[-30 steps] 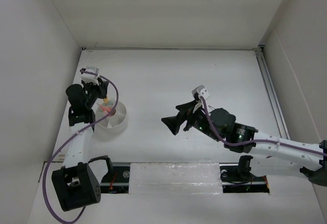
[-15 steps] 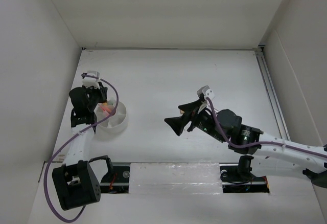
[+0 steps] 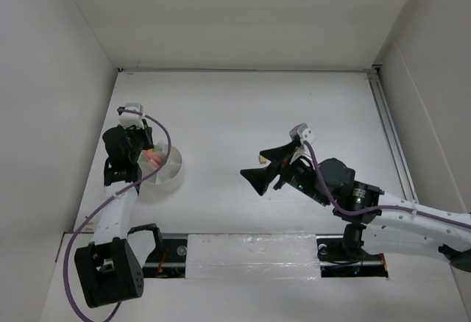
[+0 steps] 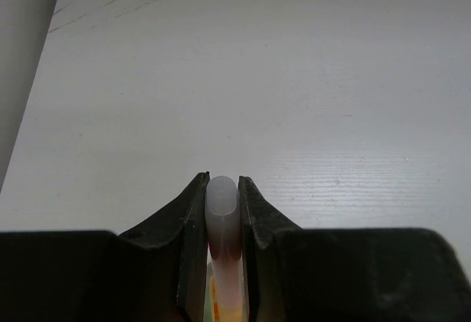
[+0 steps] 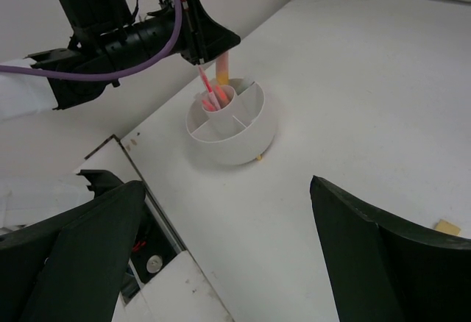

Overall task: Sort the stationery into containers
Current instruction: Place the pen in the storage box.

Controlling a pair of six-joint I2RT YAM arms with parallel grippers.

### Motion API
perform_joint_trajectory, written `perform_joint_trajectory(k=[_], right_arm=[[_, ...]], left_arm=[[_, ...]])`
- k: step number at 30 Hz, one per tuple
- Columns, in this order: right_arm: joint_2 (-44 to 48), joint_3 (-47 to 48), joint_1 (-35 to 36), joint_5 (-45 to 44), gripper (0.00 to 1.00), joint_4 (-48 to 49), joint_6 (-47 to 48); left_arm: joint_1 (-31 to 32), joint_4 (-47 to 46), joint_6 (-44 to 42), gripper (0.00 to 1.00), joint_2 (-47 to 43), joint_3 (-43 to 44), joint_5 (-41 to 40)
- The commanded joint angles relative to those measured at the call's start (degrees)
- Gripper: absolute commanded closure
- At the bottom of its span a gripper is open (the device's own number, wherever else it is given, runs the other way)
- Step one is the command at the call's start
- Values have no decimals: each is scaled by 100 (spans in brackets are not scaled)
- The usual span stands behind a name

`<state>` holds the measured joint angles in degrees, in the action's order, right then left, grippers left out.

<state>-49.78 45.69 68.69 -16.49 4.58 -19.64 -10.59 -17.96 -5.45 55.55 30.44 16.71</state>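
The round white tub (image 3: 163,170) with wedge compartments stands at the left; it also shows in the right wrist view (image 5: 243,142). Thin red pens (image 5: 209,92) stand in its central cup. My left gripper (image 3: 149,150) is shut on a stubby pale marker (image 4: 222,203) with a frosted cap and orange body, held upright over the central cup (image 5: 223,65). My right gripper (image 3: 257,179) is open and empty above bare table, well right of the tub. A tiny yellow-orange block (image 3: 262,158) lies next to its far finger (image 5: 446,226). Scissors and other markers are out of view.
White walls close in the table on the left, back and right. A rail (image 3: 250,256) with both arm bases runs along the near edge. A tiny yellow bit (image 5: 259,157) lies at the tub's foot.
My left gripper has drawn back towards the near side with the marker, now over the tub's cup. My right gripper has drifted slightly right and nearer, still open.
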Motion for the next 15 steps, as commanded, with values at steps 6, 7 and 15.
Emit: perform_joint_trajectory(k=[6,7,15], right_arm=[[197,-96,-4,-109,0,210,74],[197,-96,-4,-109,0,210,74],[310,-148,-4,-109,0,210,74]], left_arm=[[109,-68,71,94,-194,-99,-263],[110,-68,10,94,-194,-99,-265],[110,-68,62,83,-194,-152,-528]])
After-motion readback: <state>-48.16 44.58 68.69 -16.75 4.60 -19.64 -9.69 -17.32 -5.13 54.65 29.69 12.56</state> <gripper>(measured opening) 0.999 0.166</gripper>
